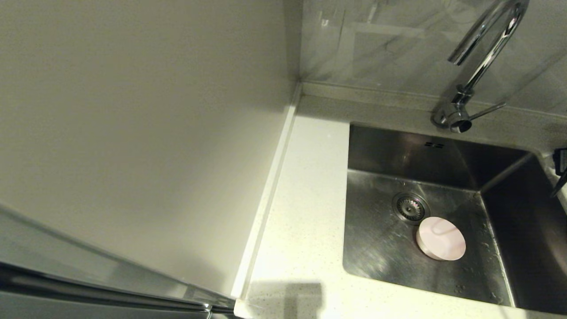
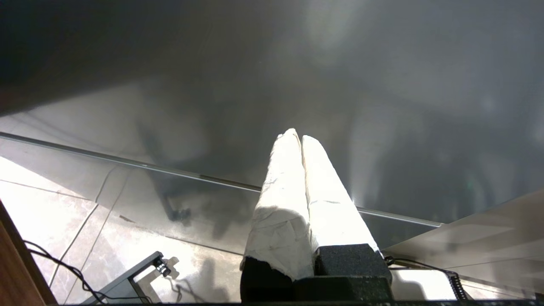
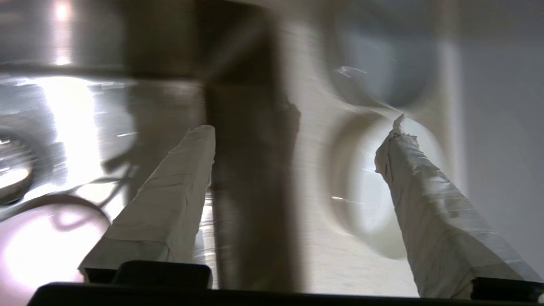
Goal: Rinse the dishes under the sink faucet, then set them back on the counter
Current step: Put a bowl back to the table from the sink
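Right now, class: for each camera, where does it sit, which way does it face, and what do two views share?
Head: high on the robot, facing down at counter, sink, faucet and pink bowl beside the drain; no arm clearly shows.
Left wrist: behind the shut left gripper, low, facing a glossy grey front, floor tiles at the picture's lower edge.
Right wrist: behind the open right gripper, at the sink's edge, facing a blue-grey bowl and whitish bowl.
Shared: head and right wrist both show pink bowl and drain.

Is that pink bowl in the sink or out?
In: the pink bowl rests on the sink floor, beside the drain strainer.
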You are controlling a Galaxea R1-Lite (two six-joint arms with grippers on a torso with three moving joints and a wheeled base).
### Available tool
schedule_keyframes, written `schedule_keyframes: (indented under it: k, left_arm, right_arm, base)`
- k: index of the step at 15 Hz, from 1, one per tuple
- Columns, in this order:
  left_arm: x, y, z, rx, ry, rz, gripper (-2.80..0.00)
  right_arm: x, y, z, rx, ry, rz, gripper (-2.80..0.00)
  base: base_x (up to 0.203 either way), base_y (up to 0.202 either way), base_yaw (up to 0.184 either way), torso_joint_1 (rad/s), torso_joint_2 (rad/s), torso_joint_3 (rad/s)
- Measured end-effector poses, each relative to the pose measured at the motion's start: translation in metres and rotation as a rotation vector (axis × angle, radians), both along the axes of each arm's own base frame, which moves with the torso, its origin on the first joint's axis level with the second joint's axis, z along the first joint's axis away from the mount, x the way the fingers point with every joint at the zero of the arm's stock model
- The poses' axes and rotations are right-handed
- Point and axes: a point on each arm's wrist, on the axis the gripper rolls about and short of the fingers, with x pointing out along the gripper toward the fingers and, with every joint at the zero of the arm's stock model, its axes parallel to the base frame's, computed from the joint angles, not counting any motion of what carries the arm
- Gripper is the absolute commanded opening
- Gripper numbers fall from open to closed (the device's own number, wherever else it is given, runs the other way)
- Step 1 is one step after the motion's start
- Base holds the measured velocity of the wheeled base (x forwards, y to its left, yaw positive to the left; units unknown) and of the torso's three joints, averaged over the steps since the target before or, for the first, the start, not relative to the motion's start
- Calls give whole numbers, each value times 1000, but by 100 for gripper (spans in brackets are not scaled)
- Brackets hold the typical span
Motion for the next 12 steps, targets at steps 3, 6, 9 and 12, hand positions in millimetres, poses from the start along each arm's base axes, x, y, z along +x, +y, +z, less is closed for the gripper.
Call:
schedule_keyframes:
  k: [3,6,9,12]
  left_arm:
    - [0,0,0,0,0,0,-280]
    - [0,0,0,0,0,0,-280]
    - [0,0,0,0,0,0,-280]
    - [0,0,0,0,0,0,-280]
  right_arm:
    - [7,49,-1,-28,27,158,0]
    - [9,82,-33,-18,140,211,0]
    - [16,90,-76,27,277,220,0]
    - [23,98,-110,109,364,145,0]
  base:
    - [0,0,0,0,0,0]
    - [0,0,0,0,0,0]
    - [0,0,0,0,0,0]
    - [0,0,0,0,0,0]
